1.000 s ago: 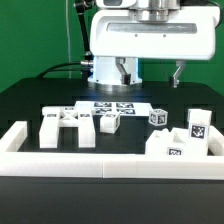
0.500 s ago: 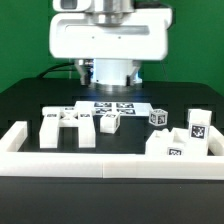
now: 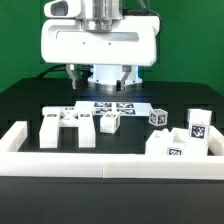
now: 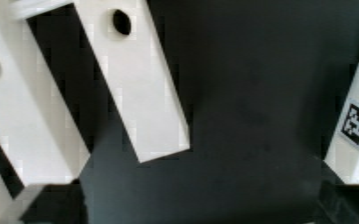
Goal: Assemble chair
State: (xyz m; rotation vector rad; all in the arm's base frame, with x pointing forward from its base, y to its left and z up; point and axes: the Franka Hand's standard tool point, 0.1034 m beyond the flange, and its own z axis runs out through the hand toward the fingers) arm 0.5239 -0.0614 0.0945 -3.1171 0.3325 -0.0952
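Gripper: seen in both views (image 3: 100, 72); jaws standing wide, nothing seen between them, carrying nothing.
Arm: raised above the table at the back, large white housing (image 3: 98, 42) toward the exterior view's left, over the far side of the parts.
Chair parts, cluster one: chunky white frame piece (image 3: 68, 127) with cut-outs, lying low and forward of the tool toward the exterior view's left, just behind the border rail.
Chair parts, small blocks: tagged block (image 3: 110, 121) beside the frame piece; tagged cube (image 3: 157, 116) well apart, toward the exterior view's right.
Chair parts, cluster two: stacked tagged pieces (image 3: 182, 141) against the rail, far to the exterior view's right of the tool.
Under the wrist: two long white bars, nearer bar (image 4: 137, 82) with a hole near one end, second bar (image 4: 12, 100) alongside; tagged piece (image 4: 357, 128) at the frame's edge. Both bars below the tool, untouched.
Marker board: flat tagged sheet (image 3: 115, 106) lying almost beneath the arm, behind the blocks.
Border rail: long white rail (image 3: 110, 161) across the front.
Step in hand: probably approach and selection; no part joined or lifted, assembly looks near its start.
Next move calls for: lining the jaws across the narrow width of one bar, descending straight, closing only once centred; risk of nudging the neighbouring bar, since both lie close together.
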